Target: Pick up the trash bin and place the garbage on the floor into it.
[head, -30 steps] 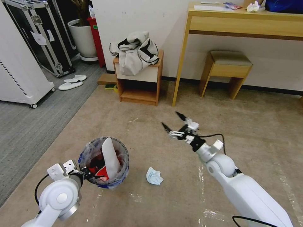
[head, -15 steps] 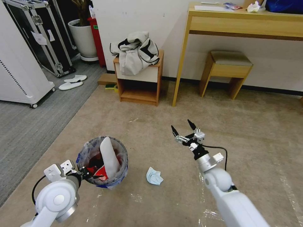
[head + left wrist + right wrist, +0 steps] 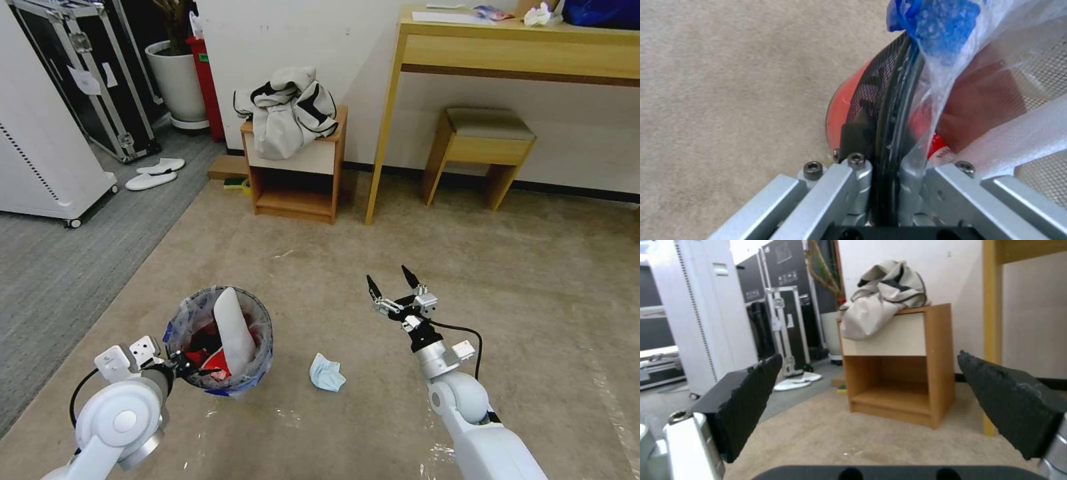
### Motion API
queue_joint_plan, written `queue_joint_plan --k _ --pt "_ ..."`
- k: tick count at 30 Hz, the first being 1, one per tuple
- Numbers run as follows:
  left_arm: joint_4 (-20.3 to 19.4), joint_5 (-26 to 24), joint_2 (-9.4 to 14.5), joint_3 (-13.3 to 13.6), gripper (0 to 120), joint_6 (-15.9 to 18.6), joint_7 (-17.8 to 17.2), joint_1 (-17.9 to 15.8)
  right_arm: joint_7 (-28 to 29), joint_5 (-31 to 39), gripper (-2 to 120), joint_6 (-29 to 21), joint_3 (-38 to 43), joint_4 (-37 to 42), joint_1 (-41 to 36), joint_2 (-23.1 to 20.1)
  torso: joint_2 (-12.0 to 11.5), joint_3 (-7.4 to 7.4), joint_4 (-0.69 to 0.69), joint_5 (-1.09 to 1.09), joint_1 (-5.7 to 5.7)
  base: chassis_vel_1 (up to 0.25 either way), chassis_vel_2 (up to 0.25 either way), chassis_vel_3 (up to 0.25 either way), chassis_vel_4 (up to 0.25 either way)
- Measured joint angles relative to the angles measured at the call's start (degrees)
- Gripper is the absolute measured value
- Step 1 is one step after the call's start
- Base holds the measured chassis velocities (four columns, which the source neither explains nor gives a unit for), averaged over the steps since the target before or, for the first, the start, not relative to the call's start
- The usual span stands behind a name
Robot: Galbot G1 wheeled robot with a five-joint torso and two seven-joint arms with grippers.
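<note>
Holding the trash bin [image 3: 220, 343] by its near rim, my left gripper [image 3: 175, 365] sits at the lower left of the head view; the left wrist view shows its fingers pinched together on the rim with the bluish liner [image 3: 947, 50] caught between them. The bin already carries a white slipper [image 3: 232, 333] standing on end and some red wrappers, so I judge the collecting step well under way. Just beside the bin on the beige floor [image 3: 533, 280] lies the light blue face mask [image 3: 327, 373], crumpled and untouched. My right gripper [image 3: 393, 283] hangs in the air beyond the mask and a little to its right, fingers spread wide and empty, pointed toward the wall. The next move, I reckon, calls for turning that gripper downward and bringing it back over the mask, with the bin kept close for the drop. Farther off, a small pale scrap [image 3: 282, 254] lies on the carpet near the wooden nightstand [image 3: 293, 177], and another pair of white slippers [image 3: 153, 173] rests on the grey carpet at the far left.
</note>
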Motion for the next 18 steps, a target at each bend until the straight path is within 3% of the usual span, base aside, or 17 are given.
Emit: queue_joint_plan --k 18 --pt "-1.3 0.7 -0.3 -1.3 1 0.1 0.6 2.0 -0.1 -0.7 100 0.0 -0.1 1.3 -1.0 -0.6 0.0 0.00 0.03 0.00 0.00 0.073 0.077 0.089 0.076"
